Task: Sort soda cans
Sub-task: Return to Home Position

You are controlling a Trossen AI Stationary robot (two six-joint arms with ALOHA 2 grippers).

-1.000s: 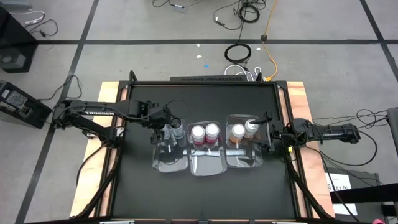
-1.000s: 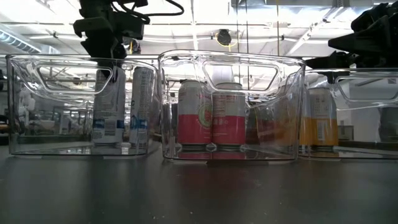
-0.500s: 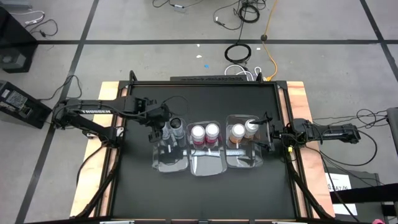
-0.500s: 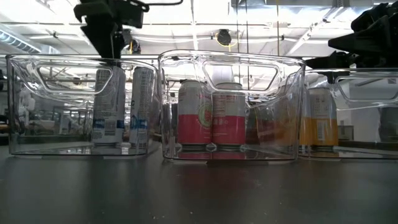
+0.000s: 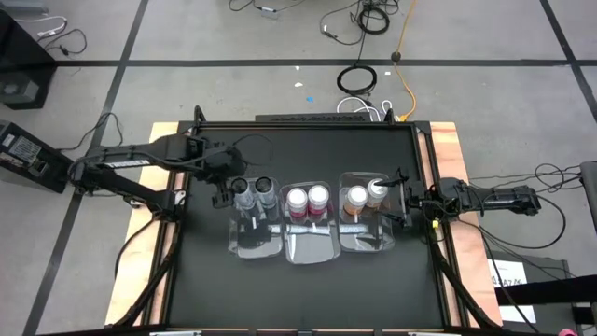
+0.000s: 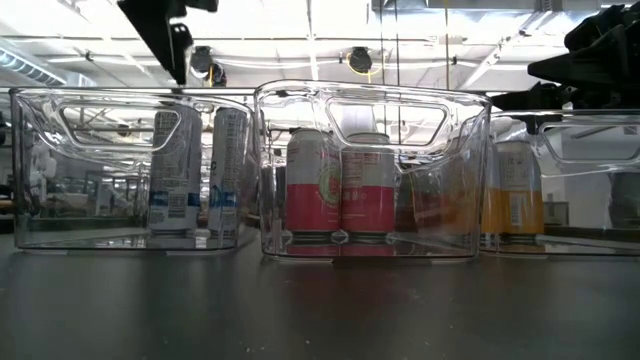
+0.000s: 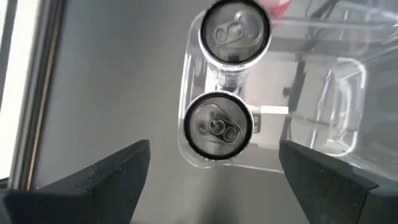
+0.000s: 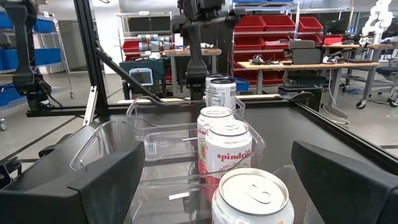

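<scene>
Three clear bins stand in a row at mid-table. The left bin (image 5: 250,245) holds two silver soda cans (image 5: 242,188) (image 5: 264,185), both upright on its floor. Two pink cans (image 5: 297,198) stand in the middle bin (image 5: 308,254), and two orange cans (image 5: 355,197) in the right bin (image 5: 366,245). My left gripper (image 7: 214,149) hangs open above the left bin's far-left corner, over the nearer silver can (image 7: 216,126), well clear of its top. My right gripper (image 8: 214,180) rests open and level at the table's right edge, to the right of the right bin.
The bins stand close side by side with tall clear walls (image 6: 370,100). Bare black tabletop (image 5: 308,289) lies in front of the bins and behind them. Shelves, benches and racks fill the room beyond the table.
My left gripper has risen out of the left bin, from around the silver can's top to well above the bin's rim, drawing slightly toward the table's left edge. The silver can stays upright in the bin.
</scene>
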